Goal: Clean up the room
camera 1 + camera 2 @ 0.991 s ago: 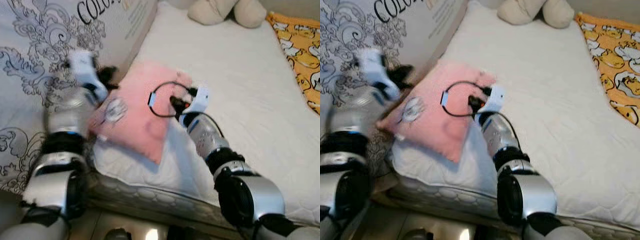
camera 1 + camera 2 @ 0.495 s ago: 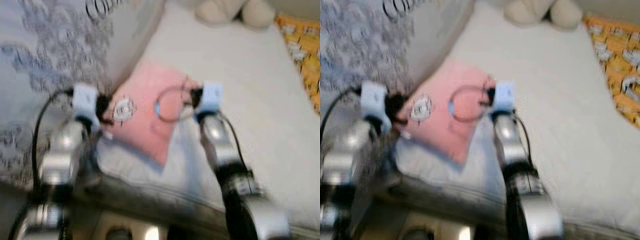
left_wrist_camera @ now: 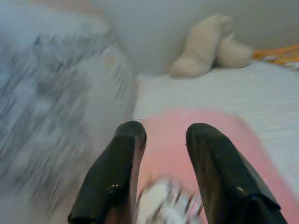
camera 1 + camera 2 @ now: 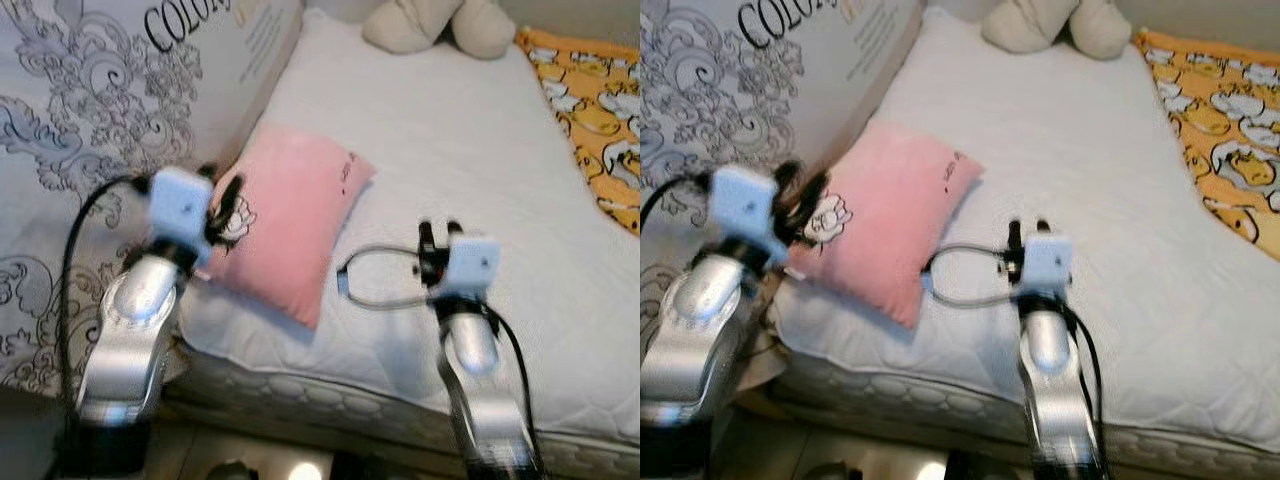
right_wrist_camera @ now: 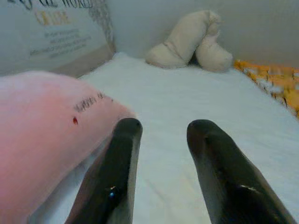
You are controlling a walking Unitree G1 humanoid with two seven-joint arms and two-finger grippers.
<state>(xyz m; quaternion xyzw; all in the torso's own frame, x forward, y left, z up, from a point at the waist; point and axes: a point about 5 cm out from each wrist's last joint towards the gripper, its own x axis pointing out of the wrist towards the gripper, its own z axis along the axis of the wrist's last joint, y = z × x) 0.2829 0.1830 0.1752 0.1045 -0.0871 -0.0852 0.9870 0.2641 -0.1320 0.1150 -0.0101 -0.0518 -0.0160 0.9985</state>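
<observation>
A large patterned box (image 4: 90, 130) with black scrollwork and lettering is standing along the left edge of the bed, its side leaning over the mattress (image 4: 480, 150). Just in front of it, the left gripper (image 4: 222, 200) is hovering at the near left corner of the pink pillow (image 4: 290, 215), its two black fingers (image 3: 117, 177) standing apart with nothing between them; whether they are touching the fabric cannot be told.

The pink pillow is lying flat on the white mattress, beside the box. Its long axis is running from the near edge of the bed up and to the right, with the far corner pointing toward the stuffed toy and a small cartoon print sitting at the near left end by the left gripper.

To the right of the pillow and apart from it, the right gripper (image 4: 437, 240) is hanging over bare mattress, fingers (image 5: 117, 177) parted and holding nothing.

At the head of the bed a cream stuffed toy (image 4: 440, 22) is resting, and an orange cartoon-printed blanket (image 4: 590, 110) is covering the far right side.
</observation>
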